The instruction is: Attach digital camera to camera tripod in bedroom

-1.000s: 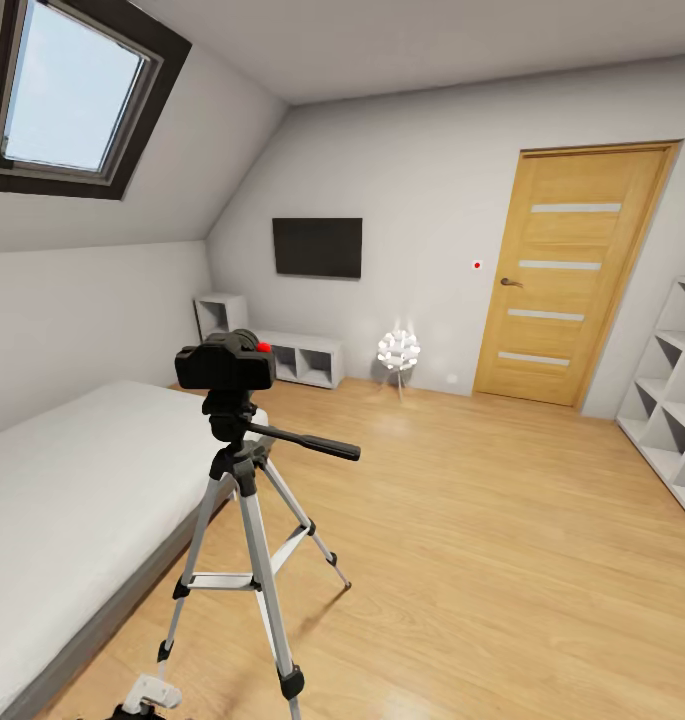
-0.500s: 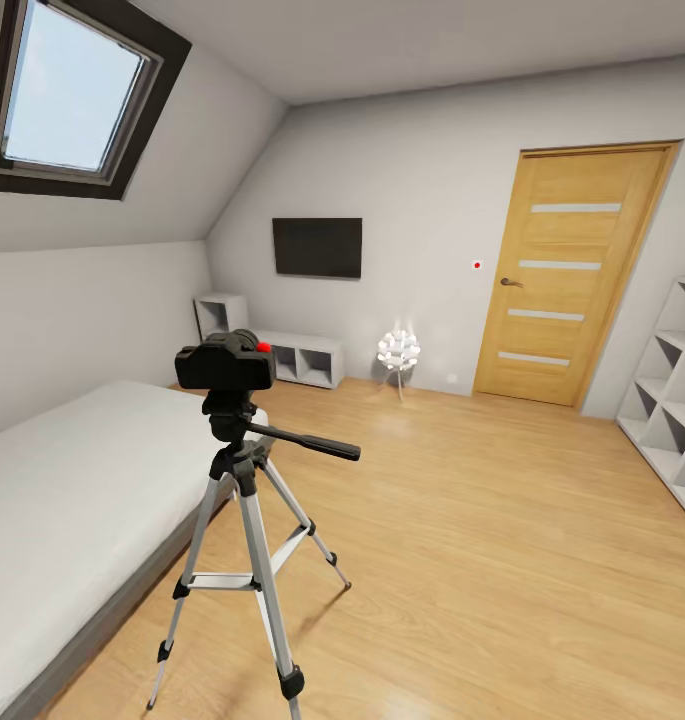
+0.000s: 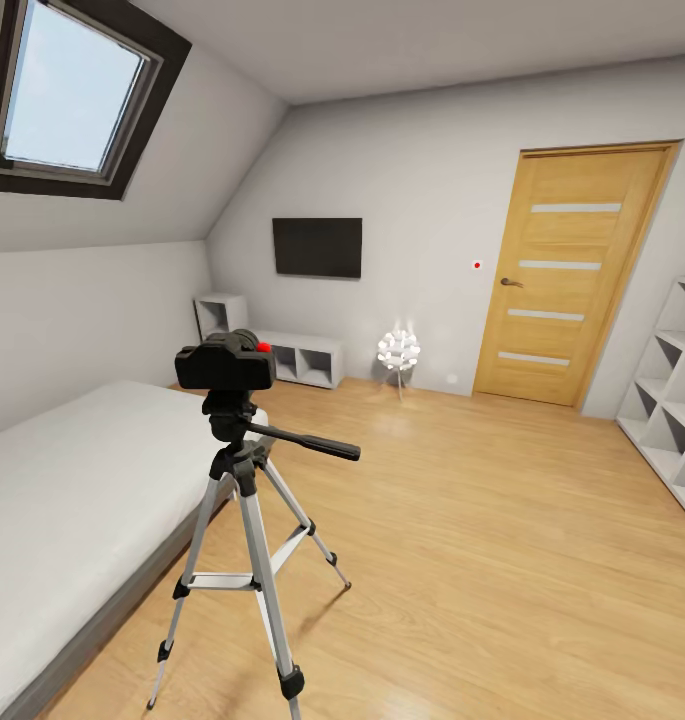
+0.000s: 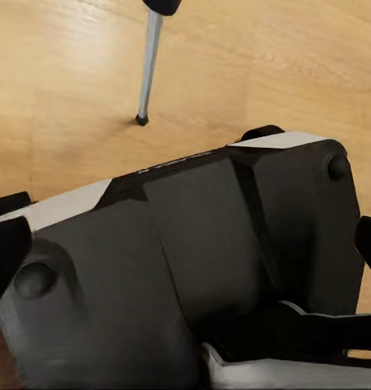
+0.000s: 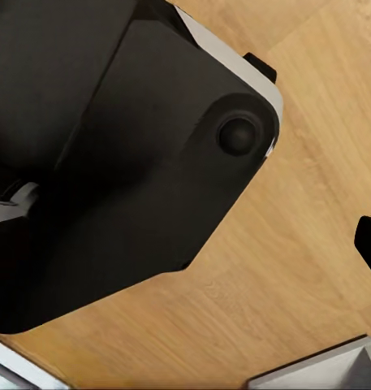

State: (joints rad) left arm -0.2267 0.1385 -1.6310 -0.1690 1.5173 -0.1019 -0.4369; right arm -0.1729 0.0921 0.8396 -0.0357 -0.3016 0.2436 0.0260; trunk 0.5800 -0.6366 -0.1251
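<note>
- Both wrist views look past dark robot body panels to the wood floor; I cannot tell how either gripper stands.
- One silver tripod leg (image 4: 150, 61) stands nearby.
- The small black boxy digital camera (image 3: 225, 364) sits atop the silver-legged camera tripod (image 3: 244, 520), beside the white bed (image 3: 72, 500).
- It looks attached; best keep both arms clear of those legs.

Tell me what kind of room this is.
Likely an attic bedroom: a white bed under a sloped wall with a skylight, a wall TV and a wooden door. The digital camera sits on the camera tripod.
</note>
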